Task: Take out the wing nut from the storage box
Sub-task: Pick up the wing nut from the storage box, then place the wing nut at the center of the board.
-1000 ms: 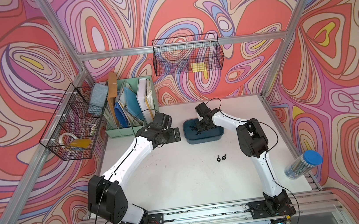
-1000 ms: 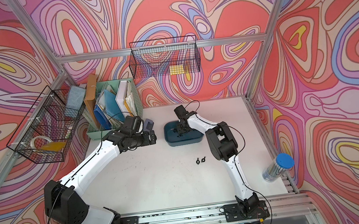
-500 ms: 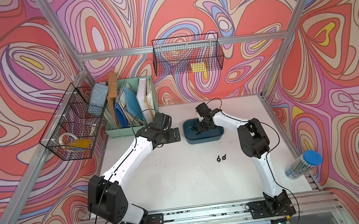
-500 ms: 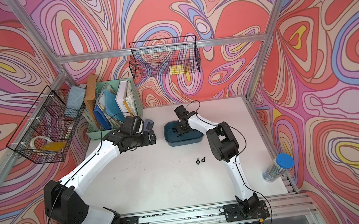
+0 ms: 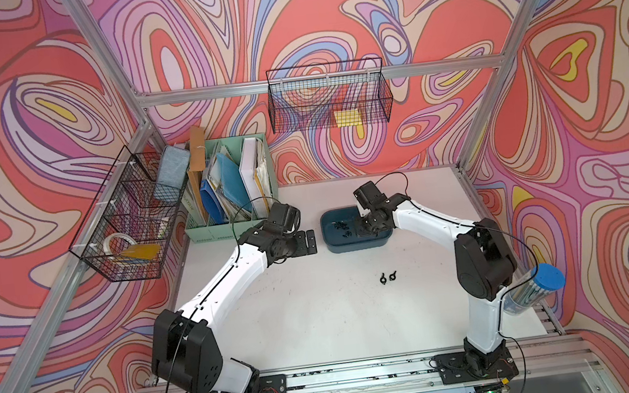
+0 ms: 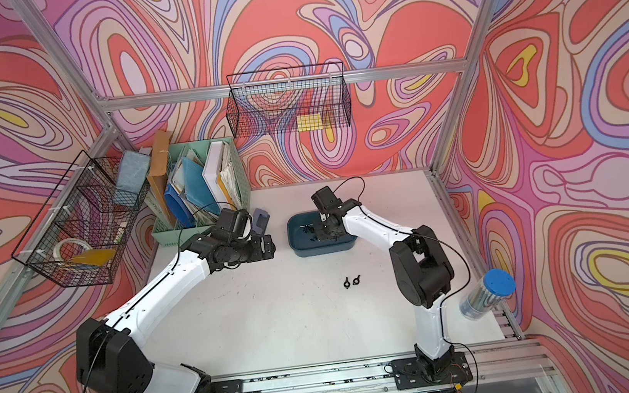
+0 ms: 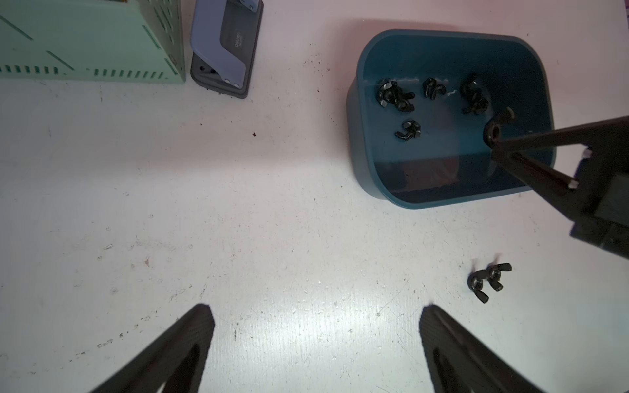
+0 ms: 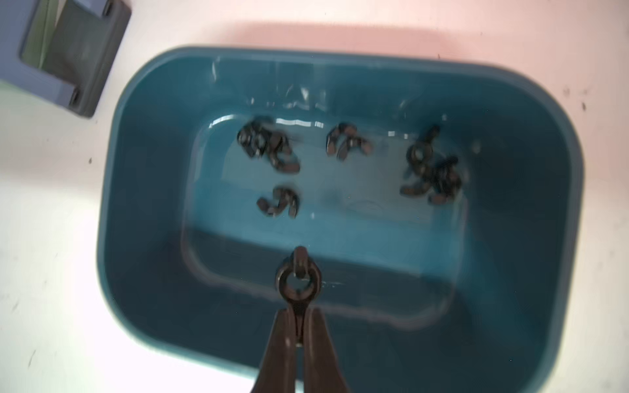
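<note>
Right gripper [image 8: 299, 318] pinched tighter since a second ago. Both top views: storage box [image 5: 355, 246] [image 6: 323, 249]; two loose nuts [image 5: 387, 277] at its 5 o'clock. Left wrist: left gripper [image 7: 316, 316] spread, empty. Right wrist: wing nut [image 8: 299, 282] clamped, over storage box.

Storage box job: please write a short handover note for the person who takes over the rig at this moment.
Right hand: shut on one wing nut, gripped by its wing, over the storage box.
Left hand: open, empty, above the table beside the box.
Done: two wing nuts lie on the table; a third is gripped.
Left: carry it out and set it down. Several nuts are in the box.
</note>
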### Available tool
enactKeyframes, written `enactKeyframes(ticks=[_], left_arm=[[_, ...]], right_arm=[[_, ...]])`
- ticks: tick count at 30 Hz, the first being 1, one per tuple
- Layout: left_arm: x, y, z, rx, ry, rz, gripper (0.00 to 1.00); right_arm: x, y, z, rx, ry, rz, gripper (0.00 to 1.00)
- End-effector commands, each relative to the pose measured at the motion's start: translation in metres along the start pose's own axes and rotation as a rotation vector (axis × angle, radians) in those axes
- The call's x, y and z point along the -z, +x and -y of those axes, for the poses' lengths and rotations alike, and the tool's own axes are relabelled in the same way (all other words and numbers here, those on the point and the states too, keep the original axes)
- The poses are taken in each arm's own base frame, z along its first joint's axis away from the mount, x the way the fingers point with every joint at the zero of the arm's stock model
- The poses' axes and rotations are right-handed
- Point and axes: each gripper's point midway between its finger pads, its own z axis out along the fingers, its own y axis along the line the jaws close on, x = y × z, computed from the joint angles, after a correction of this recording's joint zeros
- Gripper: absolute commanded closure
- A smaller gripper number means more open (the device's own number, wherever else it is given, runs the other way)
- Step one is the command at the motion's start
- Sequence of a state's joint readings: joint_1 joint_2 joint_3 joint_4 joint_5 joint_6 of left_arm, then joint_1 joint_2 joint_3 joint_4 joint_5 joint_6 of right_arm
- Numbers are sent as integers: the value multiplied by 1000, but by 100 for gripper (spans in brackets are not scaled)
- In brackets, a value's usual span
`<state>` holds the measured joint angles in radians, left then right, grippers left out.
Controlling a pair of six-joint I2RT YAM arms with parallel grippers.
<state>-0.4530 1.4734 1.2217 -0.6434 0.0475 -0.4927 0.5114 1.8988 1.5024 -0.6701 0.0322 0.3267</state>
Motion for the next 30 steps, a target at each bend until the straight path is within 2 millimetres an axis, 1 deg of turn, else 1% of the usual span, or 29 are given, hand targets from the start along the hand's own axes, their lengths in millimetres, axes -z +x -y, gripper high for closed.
enactKeyframes(ticks=[1, 3, 4, 5, 6, 11, 14, 22, 26, 30], left_arm=[[6, -1, 6, -25, 39, 19, 1], [5, 1, 7, -26, 47, 13, 1], [6, 1, 8, -25, 50, 12, 1], [5, 2, 8, -25, 54, 9, 1], [5, 3, 8, -22, 56, 6, 1], [4, 6, 11, -6, 73, -7, 1], [2, 12, 10, 4, 74, -29, 1], [3, 34, 6, 22, 78, -98, 1], [6, 40, 4, 29, 85, -102, 1], [7, 45, 3, 34, 87, -111, 1]], right_arm=[[15, 19, -1, -39, 31, -5, 100], [21, 31, -2, -54, 31, -11, 100], [19, 40, -2, -58, 39, -29, 100], [30, 43, -5, -62, 33, -12, 100], [32, 48, -6, -65, 33, -16, 100], [39, 79, -9, -81, 41, -46, 100], [42, 93, -10, -95, 37, -60, 100], [30, 129, -15, -105, 43, -119, 100], [22, 146, -15, -117, 49, -150, 100], [16, 157, -13, -125, 70, -172, 100]])
